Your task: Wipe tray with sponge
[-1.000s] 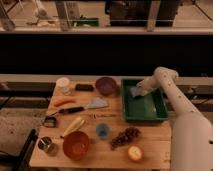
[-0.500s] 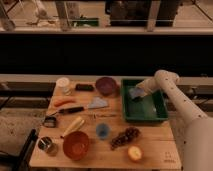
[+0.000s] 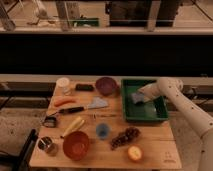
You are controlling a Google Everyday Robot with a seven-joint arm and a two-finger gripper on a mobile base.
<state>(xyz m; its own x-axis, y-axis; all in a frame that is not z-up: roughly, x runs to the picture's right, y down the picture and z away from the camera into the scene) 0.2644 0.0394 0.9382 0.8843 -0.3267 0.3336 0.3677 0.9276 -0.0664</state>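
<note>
Camera view: the gripper (image 3: 142, 94), pinching the sponge (image 3: 136, 98), presses it onto the left floor of the tray (image 3: 146, 119). Moments earlier it sat nearer the far-left corner, so a wiping stroke appears under way.

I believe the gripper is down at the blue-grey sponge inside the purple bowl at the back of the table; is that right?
Not quite. The gripper is down at the sponge, but both are inside the dark-green tray, not the purple bowl, which stands beside the tray at the back of the table. The camera view shows this.
</note>
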